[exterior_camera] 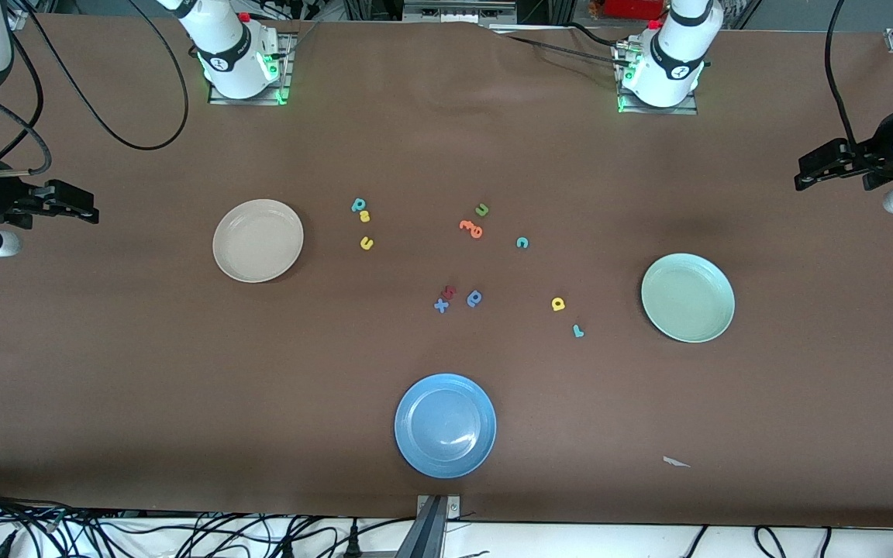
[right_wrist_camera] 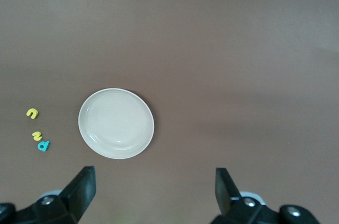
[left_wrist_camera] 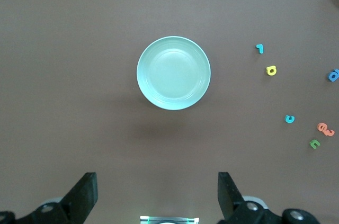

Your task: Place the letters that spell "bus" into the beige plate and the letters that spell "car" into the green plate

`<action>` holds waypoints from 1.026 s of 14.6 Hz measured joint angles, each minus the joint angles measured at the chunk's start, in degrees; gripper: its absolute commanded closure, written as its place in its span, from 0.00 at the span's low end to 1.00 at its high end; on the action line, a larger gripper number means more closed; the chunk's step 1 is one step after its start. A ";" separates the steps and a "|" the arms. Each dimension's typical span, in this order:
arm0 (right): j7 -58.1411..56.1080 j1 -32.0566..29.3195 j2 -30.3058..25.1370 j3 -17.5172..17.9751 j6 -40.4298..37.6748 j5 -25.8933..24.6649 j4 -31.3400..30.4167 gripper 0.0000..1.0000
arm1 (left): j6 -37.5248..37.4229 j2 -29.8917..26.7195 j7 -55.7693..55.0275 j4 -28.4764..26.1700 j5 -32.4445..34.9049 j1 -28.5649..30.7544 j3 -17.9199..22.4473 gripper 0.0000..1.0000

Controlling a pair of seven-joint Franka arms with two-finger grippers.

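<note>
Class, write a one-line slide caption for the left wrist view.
Open left gripper hovers over brown table near empty round mint-green plate, small toy letters scattered beside it.

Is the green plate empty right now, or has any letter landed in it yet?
Empty. The green plate shows only a bare inside in the front and left wrist views; the yellow a and teal r lie on the table beside it.

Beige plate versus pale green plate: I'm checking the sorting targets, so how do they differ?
The round cream-beige plate lies toward the right arm's end of the table; the round mint-green plate lies toward the left arm's end. The green plate sits nearer the front camera than the beige plate. Both are shallow, similar in size, and hold no letters.
</note>
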 measured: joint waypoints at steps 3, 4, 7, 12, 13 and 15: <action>0.01 -0.01 0.00 0.00 0.02 0.00 0.00 0.00 | 0.00 0.00 0.03 0.00 0.00 0.02 0.03 0.00; 0.01 -0.01 0.00 -0.01 0.04 0.00 0.00 0.00 | 0.00 0.00 0.04 0.00 0.00 0.01 0.03 0.00; 0.02 -0.02 0.00 -0.01 0.05 0.00 0.00 0.00 | 0.00 0.00 0.06 0.00 0.00 0.01 0.03 0.00; 0.06 -0.12 0.01 -0.46 0.07 0.00 0.00 0.00 | 0.01 0.00 0.09 0.00 0.00 0.01 0.03 0.00; 0.06 -0.16 0.04 -1.01 0.07 0.00 -0.01 0.00 | 0.03 0.00 0.09 0.00 0.00 0.01 0.03 0.00; -0.02 -0.42 0.18 -1.98 0.07 0.01 -0.01 0.00 | 0.05 0.00 0.09 0.00 0.00 0.01 0.03 0.00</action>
